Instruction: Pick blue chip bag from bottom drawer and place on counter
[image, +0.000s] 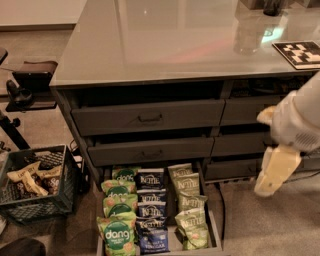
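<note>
Hanging at the right edge of the frame, the pale gripper (276, 172) sat beside the upper drawers (145, 117); it was spread wide open. Navy "Kettle" blue chip bags (152, 234) filled the middle column of the open bottom drawer (216, 234), between green "dang" bags (119, 233) and olive Kettle bags (189, 201), below the glossy counter (165, 45).

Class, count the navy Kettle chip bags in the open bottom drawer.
4 blue chip bags, in the bottom drawer, middle column: rearmost, second, third, frontmost. Others may hide underneath. The gripper hangs right of the drawer.
</note>
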